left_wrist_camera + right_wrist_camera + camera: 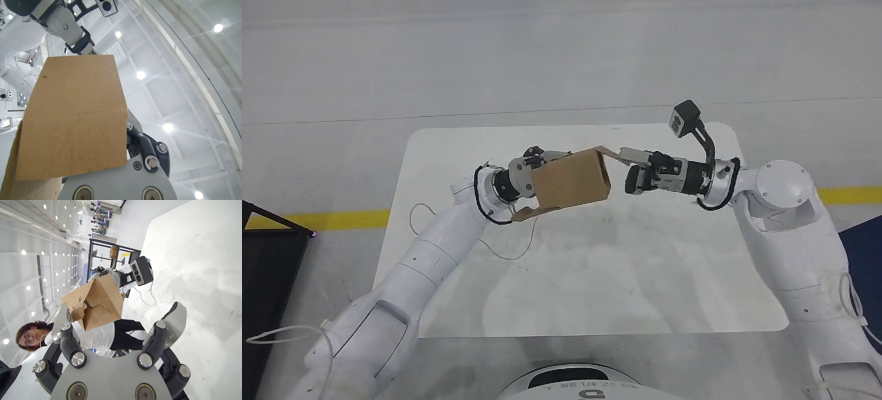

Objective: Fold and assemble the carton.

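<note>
Your carton [572, 178] hangs above the table [642, 290], its long axis running from one gripper straight to the other. The left gripper [530, 175] pinches its far end. The right gripper [120, 309] stands spread just before the open mouth, nearest the flaps [79, 306]. It is brown corrugated board, creased and crumpled there.
</note>
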Robot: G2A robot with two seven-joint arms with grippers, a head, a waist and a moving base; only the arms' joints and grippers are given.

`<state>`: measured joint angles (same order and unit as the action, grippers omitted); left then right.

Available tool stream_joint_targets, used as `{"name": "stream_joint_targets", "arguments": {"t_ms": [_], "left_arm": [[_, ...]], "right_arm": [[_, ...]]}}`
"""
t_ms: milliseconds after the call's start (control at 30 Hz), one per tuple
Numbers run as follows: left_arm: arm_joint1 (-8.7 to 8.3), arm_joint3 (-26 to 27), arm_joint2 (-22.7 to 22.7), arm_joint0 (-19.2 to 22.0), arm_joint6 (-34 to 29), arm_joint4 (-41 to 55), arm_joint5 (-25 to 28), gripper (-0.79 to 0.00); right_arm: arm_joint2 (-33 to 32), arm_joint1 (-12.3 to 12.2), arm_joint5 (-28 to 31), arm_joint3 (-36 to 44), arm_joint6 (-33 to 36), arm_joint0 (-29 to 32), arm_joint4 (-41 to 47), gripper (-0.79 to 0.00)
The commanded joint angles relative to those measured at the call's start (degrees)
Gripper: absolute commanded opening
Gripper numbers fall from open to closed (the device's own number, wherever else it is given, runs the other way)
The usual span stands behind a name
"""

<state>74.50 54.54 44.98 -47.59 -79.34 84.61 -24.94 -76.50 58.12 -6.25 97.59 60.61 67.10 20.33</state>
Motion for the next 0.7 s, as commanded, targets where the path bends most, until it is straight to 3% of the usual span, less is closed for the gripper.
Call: {"name": "stream_joint_targets", "arguments": {"t_ms": [0, 667], "left_arm": [[0.06, 0.26, -0.58, 0.07, 0.12, 0.67, -0.12, -0.785], [0.36, -2.07, -5.14, 3.91, -0.85, 5.11, 0.85, -0.785]], "right_arm": [[0.78, 0.00, -0.05, 0.10, 0.28, -0.29, -1.18, 0.000], [6.40, 0.33, -2.24, 2.48, -3.07, -2.80, -6.36, 0.000]]}}
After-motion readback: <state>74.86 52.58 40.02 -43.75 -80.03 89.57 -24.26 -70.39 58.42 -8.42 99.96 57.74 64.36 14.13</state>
